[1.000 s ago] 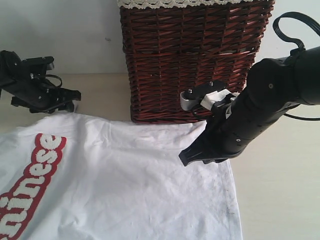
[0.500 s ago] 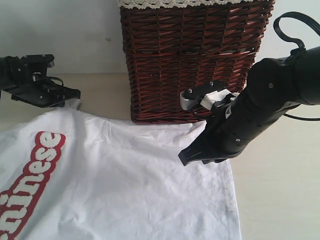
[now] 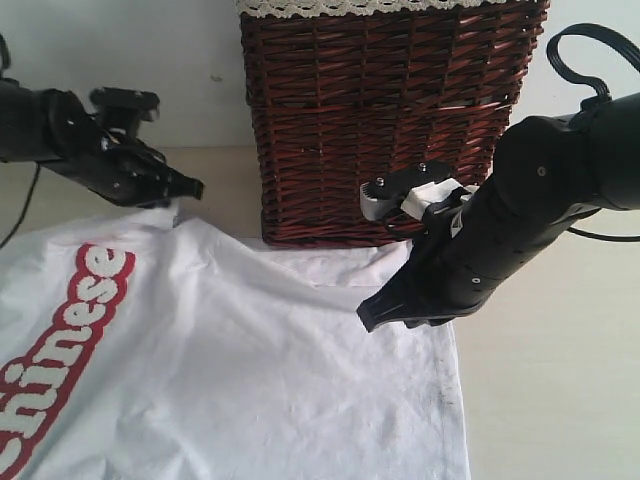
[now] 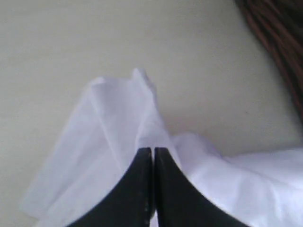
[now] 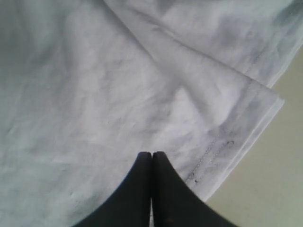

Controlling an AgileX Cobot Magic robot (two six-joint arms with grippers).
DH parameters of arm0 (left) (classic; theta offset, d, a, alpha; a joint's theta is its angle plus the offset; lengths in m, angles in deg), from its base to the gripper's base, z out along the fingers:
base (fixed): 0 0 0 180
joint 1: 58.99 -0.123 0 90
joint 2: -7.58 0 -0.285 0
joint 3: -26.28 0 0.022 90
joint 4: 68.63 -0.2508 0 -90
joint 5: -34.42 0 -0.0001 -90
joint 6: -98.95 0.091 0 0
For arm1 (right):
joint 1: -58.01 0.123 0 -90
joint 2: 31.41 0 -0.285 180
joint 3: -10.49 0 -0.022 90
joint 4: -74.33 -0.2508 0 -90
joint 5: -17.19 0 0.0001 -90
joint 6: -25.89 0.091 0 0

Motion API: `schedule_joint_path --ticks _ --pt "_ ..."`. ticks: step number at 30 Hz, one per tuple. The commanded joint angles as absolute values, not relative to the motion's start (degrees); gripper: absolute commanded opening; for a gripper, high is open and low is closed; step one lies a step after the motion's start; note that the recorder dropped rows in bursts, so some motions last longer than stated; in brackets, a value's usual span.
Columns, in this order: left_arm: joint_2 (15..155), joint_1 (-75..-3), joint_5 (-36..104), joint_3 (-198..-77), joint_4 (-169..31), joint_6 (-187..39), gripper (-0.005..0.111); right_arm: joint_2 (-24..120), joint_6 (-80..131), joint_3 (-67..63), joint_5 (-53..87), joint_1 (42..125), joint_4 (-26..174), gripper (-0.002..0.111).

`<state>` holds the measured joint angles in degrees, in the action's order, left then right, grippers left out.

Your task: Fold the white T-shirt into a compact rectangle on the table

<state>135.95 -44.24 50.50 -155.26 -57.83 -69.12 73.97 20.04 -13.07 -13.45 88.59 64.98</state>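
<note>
1. The exterior view was the only one that gave the whole layout. The white cotton T-shirt (image 3: 250,360) lay spread on the pale beige worktop (image 3: 550,400), right in front of a dark red-brown wicker basket (image 3: 380,120). The basket had a cream lace trim (image 3: 350,6) on its rim. The shirt's fuzzy white, red-edged lettering (image 3: 70,320) only showed up here, over on the left side.
2. The left wrist view added the close-up. A bunched, creased corner of the shirt (image 4: 118,123) stood up off the bare worktop (image 4: 71,38), with the basket's weave (image 4: 279,42) at the frame's edge.
3. The right wrist view showed a stitched hem and a folded-over layer of the shirt (image 5: 118,94). There were a few dark smudges near the seam, and a sliver of worktop (image 5: 284,165) past the edge.
4. The left hand (image 3: 192,188) had its black fingers pressed together (image 4: 152,151) and was clamped on that raised corner. In the exterior view the cloth peaked up to its tip.
5. The right hand (image 3: 368,318) had its fingers together too (image 5: 152,155), tips held above the shirt near its right edge. No cloth was pinched between them.
6. The basket stood between the two arms, close to the left hand but not touching it. The bulky right arm blocked the shirt's far right corner and part of the basket's lower front. A black cable (image 3: 575,50) looped above that arm, against the light blue-grey wall (image 3: 150,70).
</note>
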Motion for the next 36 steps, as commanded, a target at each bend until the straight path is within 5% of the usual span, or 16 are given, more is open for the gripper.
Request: schedule_joint_path --ticks 1,3,5,18,32,36 --pt "139.8 -41.5 52.7 -154.3 -59.4 -69.4 0.029 73.5 18.8 -13.2 -14.8 88.7 64.8 0.000" --pt "140.6 -42.1 54.5 -154.3 -59.5 -70.9 0.066 73.5 18.4 -13.2 -15.7 88.7 64.2 0.000" --pt "140.7 -43.1 56.4 -154.4 -61.4 -71.0 0.088 73.5 18.1 -13.2 -15.7 88.7 64.2 0.000" --pt "131.3 -46.4 48.9 -154.6 -66.2 -70.8 0.087 73.5 18.1 -13.2 -14.4 88.7 63.9 0.000" --pt "139.9 -49.7 39.9 -154.6 -66.2 -77.4 0.087 73.5 18.1 -13.2 -13.2 88.7 63.8 0.000" --pt "140.6 -49.7 39.8 -154.6 -66.3 -75.5 0.073 73.5 18.1 -13.2 -13.0 88.7 63.8 0.000"
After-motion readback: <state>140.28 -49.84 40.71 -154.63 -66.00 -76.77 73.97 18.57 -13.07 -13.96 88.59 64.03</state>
